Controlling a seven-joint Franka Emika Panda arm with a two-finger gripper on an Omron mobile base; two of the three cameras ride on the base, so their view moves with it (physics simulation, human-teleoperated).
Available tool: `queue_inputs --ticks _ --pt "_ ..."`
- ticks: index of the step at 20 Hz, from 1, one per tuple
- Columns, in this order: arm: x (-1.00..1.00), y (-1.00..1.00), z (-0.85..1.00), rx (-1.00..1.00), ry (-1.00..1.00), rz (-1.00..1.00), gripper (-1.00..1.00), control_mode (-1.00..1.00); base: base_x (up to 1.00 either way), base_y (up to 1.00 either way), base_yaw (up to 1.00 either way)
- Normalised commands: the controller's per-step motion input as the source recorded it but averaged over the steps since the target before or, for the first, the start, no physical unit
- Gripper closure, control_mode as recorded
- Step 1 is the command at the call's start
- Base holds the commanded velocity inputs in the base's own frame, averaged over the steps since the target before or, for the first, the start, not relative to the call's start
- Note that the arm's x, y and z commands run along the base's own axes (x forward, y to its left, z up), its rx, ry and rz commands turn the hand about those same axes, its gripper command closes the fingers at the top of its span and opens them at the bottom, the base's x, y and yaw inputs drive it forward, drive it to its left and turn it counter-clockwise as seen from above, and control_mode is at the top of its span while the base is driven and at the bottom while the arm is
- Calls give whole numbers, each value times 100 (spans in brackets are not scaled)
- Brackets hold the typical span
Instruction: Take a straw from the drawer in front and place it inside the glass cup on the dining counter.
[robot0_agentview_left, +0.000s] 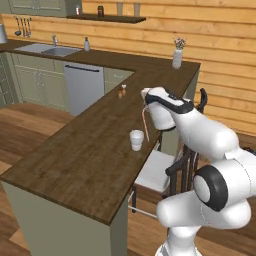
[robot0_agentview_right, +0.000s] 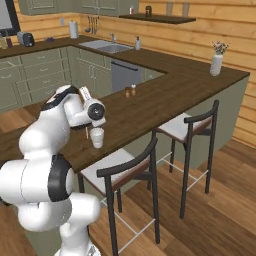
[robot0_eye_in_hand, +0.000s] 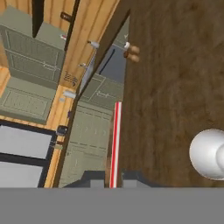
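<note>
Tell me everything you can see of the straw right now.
The straw is a thin stick, bent near its held end, red with a pale stripe, and looks like plastic. The shut gripper pinches one end. In the left base view it hangs from the hand above the dining counter, its lower end beside the glass cup, not inside it. Whether it touches the cup's rim is unclear.

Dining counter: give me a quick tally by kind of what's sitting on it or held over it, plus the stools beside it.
Glass cup: 1
Straw, gripped in the shut gripper above the dining counter: 1
Flower vase: 1
Small shakers: 2
Stools: 2
Total: 7
</note>
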Motion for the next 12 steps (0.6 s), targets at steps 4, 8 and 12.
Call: queue_inputs --ticks 4,8,12 --pt "89 -6 -5 9 0 16 100 -100 0 0 0" --pt "61 0 -13 3 -1 16 100 -100 0 0 0" --pt "17 -5 0 8 -17 18 100 -100 0 0 0"
